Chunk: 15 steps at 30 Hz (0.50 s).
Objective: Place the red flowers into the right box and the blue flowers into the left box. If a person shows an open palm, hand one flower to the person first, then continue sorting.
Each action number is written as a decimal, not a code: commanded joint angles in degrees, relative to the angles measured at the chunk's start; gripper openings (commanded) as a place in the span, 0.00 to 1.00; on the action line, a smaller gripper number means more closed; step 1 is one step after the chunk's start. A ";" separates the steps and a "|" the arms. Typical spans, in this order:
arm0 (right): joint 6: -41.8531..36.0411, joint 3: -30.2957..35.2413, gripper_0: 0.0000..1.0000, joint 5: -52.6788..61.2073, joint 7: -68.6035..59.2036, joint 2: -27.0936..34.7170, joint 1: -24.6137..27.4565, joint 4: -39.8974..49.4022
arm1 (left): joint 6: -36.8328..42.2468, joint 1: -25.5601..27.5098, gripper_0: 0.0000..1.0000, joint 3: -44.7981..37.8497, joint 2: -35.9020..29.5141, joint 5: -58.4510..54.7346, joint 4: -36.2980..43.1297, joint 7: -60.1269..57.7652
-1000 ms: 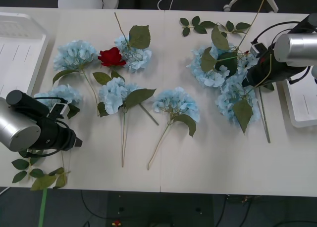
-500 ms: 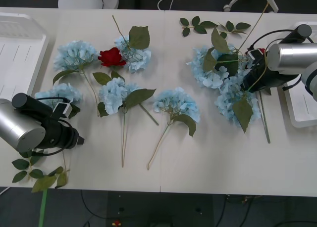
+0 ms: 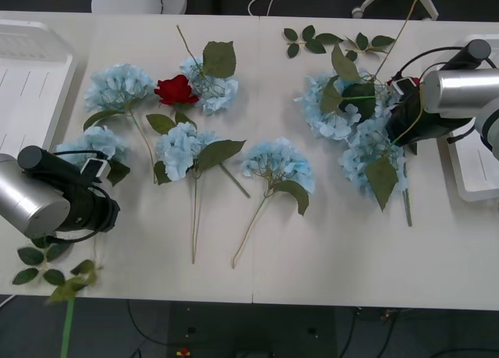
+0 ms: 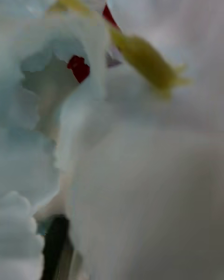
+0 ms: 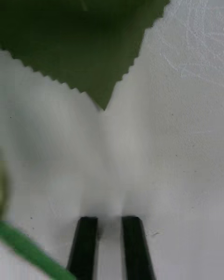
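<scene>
- Overhead, a white counter (image 3: 327,256) is strewn with artificial flowers, with a robot arm at each side.
- The blue flowers form two groups: five pale blooms spread across the left and middle, such as one at the centre (image 3: 277,161), and a tangled cluster on the right (image 3: 347,124).
- One red rose (image 3: 175,89) lies in plain sight among the left group, touching a blue bloom beside it, well apart from both arms.
- The right hand (image 3: 394,124) is buried in the right cluster. Its wrist camera sits close against pale petals, with flecks of deep red (image 4: 78,67) behind them, perhaps a second rose. Its fingers are partly open; whether they are closing cannot be told.
- A long thin stem (image 3: 407,101) runs past that hand, from the far edge of the counter towards the near edge.
- The right box (image 3: 475,175) sits just beyond the right arm at the counter's edge, so that arm is much the nearer for a red flower hidden there.
- The left hand (image 3: 113,211) is low over the near left of the counter. Its wrist view shows two black fingers (image 5: 86,247) close together, nearly closed, with bare counter between them and a green leaf (image 5: 79,32) ahead.
- The left box (image 3: 27,85) lies at the left edge.
</scene>
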<state>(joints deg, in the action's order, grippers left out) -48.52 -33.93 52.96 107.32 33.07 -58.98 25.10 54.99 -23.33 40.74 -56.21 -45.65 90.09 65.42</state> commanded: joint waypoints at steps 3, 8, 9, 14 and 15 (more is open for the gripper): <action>0.88 -0.26 0.03 -0.05 -0.45 -1.43 -2.63 -1.11 | -0.76 -0.92 0.00 1.27 1.55 0.82 0.00 3.49; -0.70 0.71 0.00 0.66 -0.27 -0.90 -2.63 -0.49 | -0.67 -1.01 0.00 0.13 0.32 0.73 2.64 2.70; -1.58 1.23 0.00 0.83 -0.19 -0.46 -2.63 0.21 | -0.58 -1.01 0.00 -0.40 0.14 0.56 3.52 2.44; -7.47 3.78 0.00 1.80 -0.01 2.44 -2.63 6.01 | 0.38 -1.80 0.00 -3.47 -1.88 -3.92 7.91 -1.78; -9.40 4.31 0.00 2.15 0.17 3.14 -2.63 7.77 | 0.91 -2.59 0.00 -3.91 -3.02 -5.07 9.67 -3.36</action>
<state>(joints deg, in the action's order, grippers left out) -55.01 -32.35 53.88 107.33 33.53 -59.18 27.49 55.01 -23.37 39.52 -56.41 -48.10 94.77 65.40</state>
